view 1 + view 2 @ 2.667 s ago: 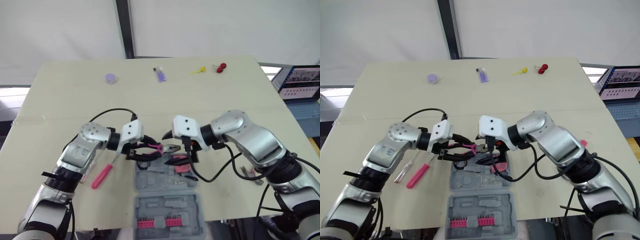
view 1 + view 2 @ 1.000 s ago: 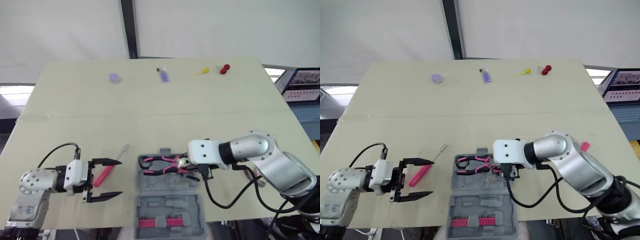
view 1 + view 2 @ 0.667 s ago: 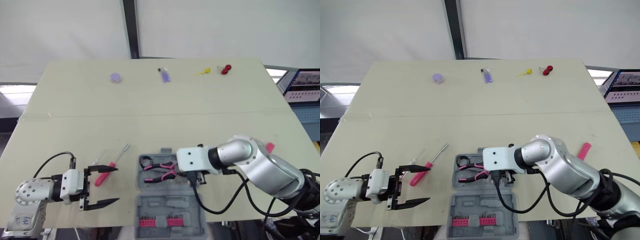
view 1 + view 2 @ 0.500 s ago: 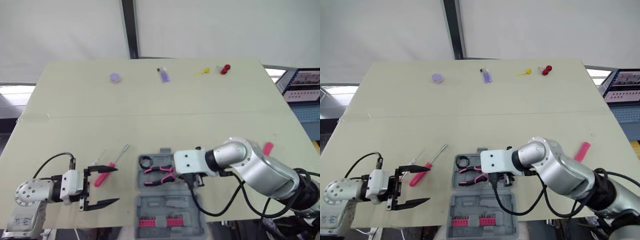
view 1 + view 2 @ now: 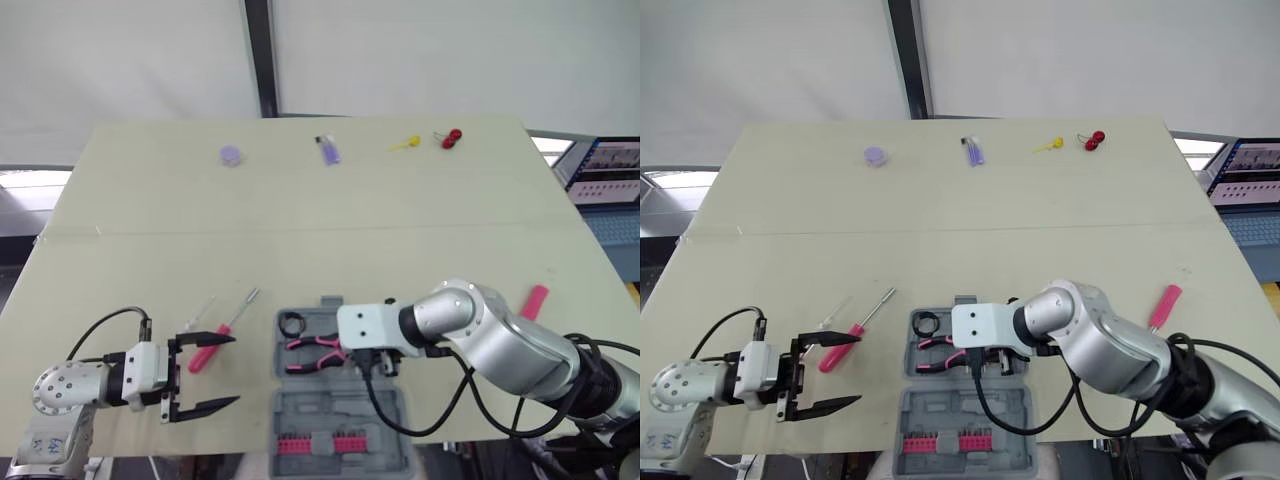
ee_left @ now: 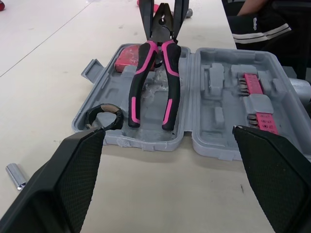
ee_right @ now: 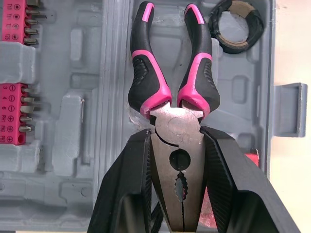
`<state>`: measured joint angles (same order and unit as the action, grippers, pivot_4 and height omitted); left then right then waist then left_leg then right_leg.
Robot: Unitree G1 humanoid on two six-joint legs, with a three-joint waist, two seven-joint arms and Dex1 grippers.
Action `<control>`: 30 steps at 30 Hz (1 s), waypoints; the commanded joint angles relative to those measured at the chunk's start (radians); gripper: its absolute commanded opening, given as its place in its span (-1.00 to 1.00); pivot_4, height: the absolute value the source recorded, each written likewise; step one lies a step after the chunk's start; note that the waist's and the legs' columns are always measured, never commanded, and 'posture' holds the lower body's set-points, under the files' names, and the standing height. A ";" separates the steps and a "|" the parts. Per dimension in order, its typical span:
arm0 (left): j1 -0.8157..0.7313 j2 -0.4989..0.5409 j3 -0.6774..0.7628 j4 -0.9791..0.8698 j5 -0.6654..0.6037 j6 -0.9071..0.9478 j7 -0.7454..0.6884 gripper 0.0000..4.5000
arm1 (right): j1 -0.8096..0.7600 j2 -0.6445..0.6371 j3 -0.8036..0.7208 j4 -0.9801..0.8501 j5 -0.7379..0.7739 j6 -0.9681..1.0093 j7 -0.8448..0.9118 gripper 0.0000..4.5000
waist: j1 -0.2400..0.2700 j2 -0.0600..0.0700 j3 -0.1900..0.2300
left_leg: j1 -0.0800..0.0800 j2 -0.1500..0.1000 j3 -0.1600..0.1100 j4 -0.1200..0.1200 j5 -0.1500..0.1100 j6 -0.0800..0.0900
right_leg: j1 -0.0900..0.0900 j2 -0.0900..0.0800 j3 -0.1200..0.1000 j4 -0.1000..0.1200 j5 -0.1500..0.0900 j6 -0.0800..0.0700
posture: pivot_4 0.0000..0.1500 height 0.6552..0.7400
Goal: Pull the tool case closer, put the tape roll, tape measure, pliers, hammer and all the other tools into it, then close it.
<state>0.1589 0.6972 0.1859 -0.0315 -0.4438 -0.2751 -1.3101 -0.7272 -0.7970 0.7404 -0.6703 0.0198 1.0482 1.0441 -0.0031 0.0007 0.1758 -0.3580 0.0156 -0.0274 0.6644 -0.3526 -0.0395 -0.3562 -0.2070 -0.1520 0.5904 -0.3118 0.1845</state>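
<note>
Since 2.7 s ago your left gripper [image 5: 234, 370] has let go of the pliers [image 5: 312, 346] and gone back toward the near-left corner of the table [image 5: 300, 220]. Your right gripper [image 5: 352, 354] has brought them down into the case [image 5: 335, 408].

From the head views, the case lies open at the near edge of the table, about the middle. The right gripper is over its far half, clamped on the pliers' metal head. The pink and black handles point to the robot's left. A tape roll [image 5: 291, 324] sits in the far-left corner of the case, just beside the handle ends. The left gripper is spread wide and holds nothing. A pink screwdriver [image 5: 205, 355] lies on the table by its far fingertip; I cannot tell if they touch. Another pink handle [image 5: 535, 301] lies near the right edge of the table.

From the left wrist view, you see the case between the two wide fingers, well apart from them. The handle ends seem to rest on the tray, while the head is a little raised in the right fingers. A strip of pink bits [image 6: 255, 94] sits in the other half.

From the right wrist view, both fingers press on the sides of the head, and the handles are slightly apart.
</note>
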 commanded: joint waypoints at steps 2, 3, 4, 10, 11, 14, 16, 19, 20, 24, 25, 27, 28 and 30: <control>-0.002 -0.001 -0.002 -0.015 0.001 -0.014 0.015 1.00 | -0.018 0.009 0.003 -0.041 -0.009 -0.011 -0.021 -0.57 | -0.001 0.000 0.000 | 0.000 0.000 0.000 0.000 0.000 0.000 | 0.000 0.000 0.000 0.000 0.000 0.000 | 1.00 1.00; -0.001 -0.001 -0.002 -0.014 0.001 -0.015 0.017 1.00 | -0.019 0.009 0.004 -0.039 -0.010 -0.013 -0.023 -0.57 | -0.001 0.000 0.000 | 0.000 0.000 0.000 0.000 0.000 0.000 | 0.000 0.000 0.000 0.000 0.000 0.000 | 1.00 1.00; -0.001 0.000 -0.002 -0.015 0.002 -0.015 0.018 1.00 | -0.019 0.011 0.005 -0.037 -0.010 -0.014 -0.025 -0.57 | -0.001 0.000 0.000 | 0.000 0.000 0.000 0.000 0.000 0.000 | 0.000 0.000 0.000 0.000 0.000 0.000 | 1.00 1.00; -0.002 0.002 -0.005 -0.017 0.005 -0.011 0.027 1.00 | -0.025 0.023 0.008 -0.035 -0.006 -0.015 -0.030 -0.57 | -0.001 0.000 0.000 | 0.000 0.000 0.000 0.000 0.000 0.000 | 0.000 0.000 0.000 0.000 0.000 0.000 | 1.00 1.00; -0.003 0.002 -0.005 -0.018 0.005 -0.009 0.029 1.00 | -0.026 0.024 0.009 -0.036 -0.005 -0.015 -0.030 -0.57 | -0.001 0.000 0.000 | 0.000 0.000 0.000 0.000 0.000 0.000 | 0.000 0.000 0.000 0.000 0.000 0.000 | 1.00 1.00; -0.004 0.004 -0.006 -0.020 0.006 -0.007 0.032 1.00 | -0.026 0.027 0.011 -0.035 -0.004 -0.017 -0.030 -0.57 | 0.000 0.000 0.000 | 0.000 0.000 0.000 0.000 0.000 0.000 | 0.000 0.000 0.000 0.000 0.000 0.000 | 1.00 1.00; -0.004 0.005 -0.007 -0.023 0.005 -0.005 0.036 1.00 | -0.025 0.029 0.013 -0.034 -0.004 -0.019 -0.030 -0.57 | -0.001 0.000 0.000 | 0.000 0.000 0.000 0.000 0.000 0.000 | 0.000 0.000 0.000 0.000 0.000 0.000 | 1.00 1.00; -0.005 0.006 -0.009 -0.026 0.005 -0.002 0.039 1.00 | -0.023 0.032 0.019 -0.029 -0.006 -0.024 -0.033 -0.57 | -0.001 0.000 0.000 | 0.000 0.000 0.000 0.000 0.000 0.000 | 0.000 0.000 0.000 0.000 0.000 0.000 | 1.00 1.00; -0.007 0.007 -0.010 -0.026 0.005 0.000 0.040 1.00 | -0.022 0.032 0.022 -0.028 -0.007 -0.025 -0.033 -0.57 | -0.001 0.000 0.000 | 0.000 0.000 0.000 0.000 0.000 0.000 | 0.000 0.000 0.000 0.000 0.000 0.000 | 1.00 1.00; -0.009 0.009 -0.008 -0.027 0.003 0.004 0.042 1.00 | -0.020 0.034 0.028 -0.026 -0.006 -0.028 -0.038 -0.57 | -0.001 0.000 0.000 | 0.000 0.000 0.000 0.000 0.000 0.000 | 0.000 0.000 0.000 0.000 0.000 0.000 | 1.00 1.00; -0.009 0.010 -0.007 -0.026 0.003 0.004 0.042 1.00 | -0.020 0.035 0.029 -0.024 -0.007 -0.030 -0.039 -0.57 | -0.001 0.000 0.000 | 0.000 0.000 0.000 0.000 0.000 0.000 | 0.000 0.000 0.000 0.000 0.000 0.000 | 1.00 1.00; -0.009 0.010 -0.007 -0.026 0.003 0.004 0.042 1.00 | -0.019 0.038 0.031 -0.018 -0.009 -0.033 -0.043 -0.57 | -0.001 0.000 0.000 | 0.000 0.000 0.000 0.000 0.000 0.000 | 0.000 0.000 0.000 0.000 0.000 0.000 | 1.00 1.00; -0.009 0.010 -0.006 -0.026 0.003 0.004 0.042 1.00 | -0.019 0.040 0.033 -0.015 -0.010 -0.035 -0.045 -0.57 | -0.001 0.000 0.000 | 0.000 0.000 0.000 0.000 0.000 0.000 | 0.000 0.000 0.000 0.000 0.000 0.000 | 1.00 1.00; -0.009 0.010 -0.007 -0.027 0.004 0.005 0.044 1.00 | -0.018 0.043 0.034 -0.009 -0.013 -0.038 -0.049 -0.57 | -0.001 0.000 0.000 | 0.000 0.000 0.000 0.000 0.000 0.000 | 0.000 0.000 0.000 0.000 0.000 0.000 | 1.00 1.00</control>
<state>0.1499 0.6977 0.1776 -0.0323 -0.4352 -0.2697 -1.2703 -0.7333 -0.7606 0.7798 -0.6596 0.0164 1.0262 1.0064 -0.0040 0.0007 0.1758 -0.3579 0.0157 -0.0274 0.6644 -0.3526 -0.0395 -0.3563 -0.2070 -0.1521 0.5905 -0.3118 0.1846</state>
